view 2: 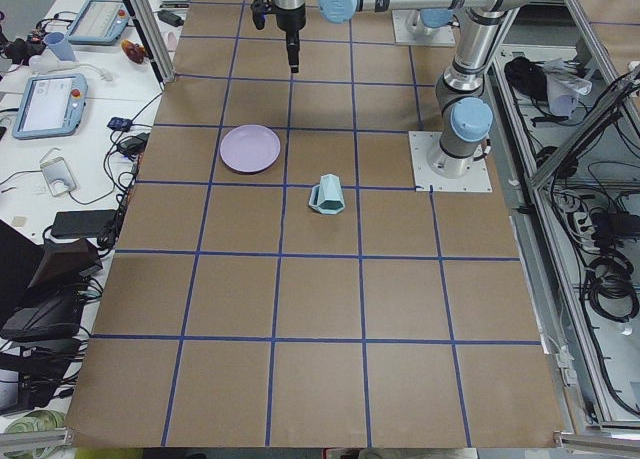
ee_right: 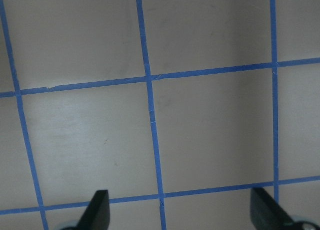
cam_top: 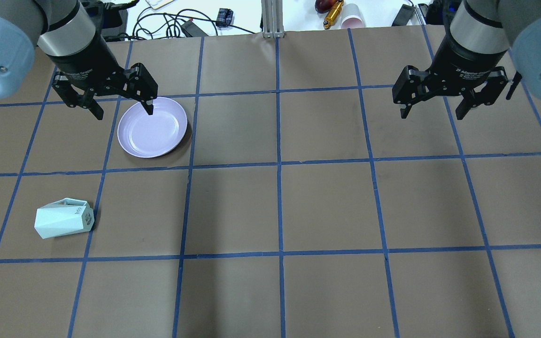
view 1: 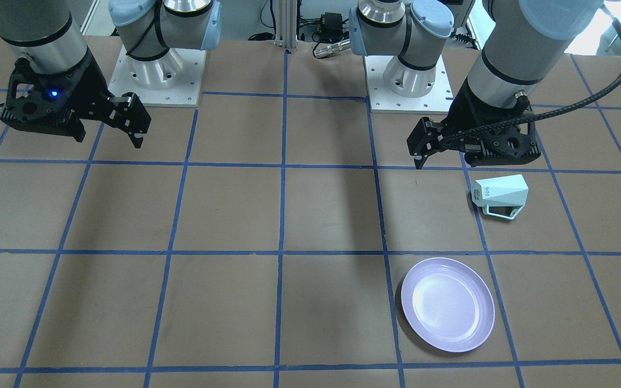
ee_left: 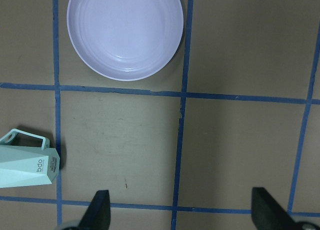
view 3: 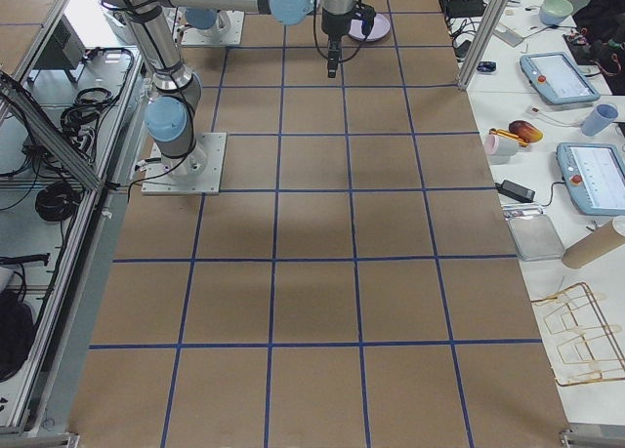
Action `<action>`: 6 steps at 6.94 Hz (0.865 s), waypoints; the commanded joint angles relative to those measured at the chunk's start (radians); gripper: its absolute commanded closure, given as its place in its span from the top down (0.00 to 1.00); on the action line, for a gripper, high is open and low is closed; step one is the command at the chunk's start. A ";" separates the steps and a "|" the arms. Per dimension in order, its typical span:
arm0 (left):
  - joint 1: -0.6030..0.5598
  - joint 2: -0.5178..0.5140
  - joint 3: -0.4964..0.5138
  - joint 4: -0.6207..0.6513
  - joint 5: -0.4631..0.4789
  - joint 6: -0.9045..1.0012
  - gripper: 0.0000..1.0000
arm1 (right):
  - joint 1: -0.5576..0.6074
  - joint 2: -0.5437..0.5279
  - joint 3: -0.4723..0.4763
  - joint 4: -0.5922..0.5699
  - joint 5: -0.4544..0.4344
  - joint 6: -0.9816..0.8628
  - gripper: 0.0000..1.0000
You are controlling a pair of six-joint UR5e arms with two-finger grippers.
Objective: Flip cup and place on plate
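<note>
The pale mint-green cup (cam_top: 64, 218) lies on its side on the table's left half, its printed base toward the table's middle and its handle on the far side. It also shows in the front view (view 1: 500, 194) and low left in the left wrist view (ee_left: 25, 165). The lavender plate (cam_top: 152, 127) lies bare farther out; the front view (view 1: 447, 304) and the left wrist view (ee_left: 125, 32) show it too. My left gripper (cam_top: 123, 112) hangs open and empty high above the table, apart from both. My right gripper (cam_top: 432, 115) hangs open and empty over the right half.
Brown table with a blue tape grid (cam_top: 278, 164). Both arm bases (view 1: 154, 70) (view 1: 413, 75) stand at the robot's edge. Cables and a pink cup (cam_top: 352, 19) lie past the far edge. A bench with tablets (view 2: 45, 104) runs along the far edge.
</note>
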 commanded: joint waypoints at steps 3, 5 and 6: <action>0.000 -0.005 -0.001 0.004 0.011 -0.013 1.00 | 0.000 0.000 0.000 0.000 0.000 0.000 1.00; 0.002 -0.006 0.000 0.006 0.012 -0.008 1.00 | 0.000 0.000 0.000 0.000 0.000 0.000 1.00; 0.034 -0.006 0.000 0.004 0.012 0.002 1.00 | 0.000 0.000 0.000 0.000 0.000 0.000 1.00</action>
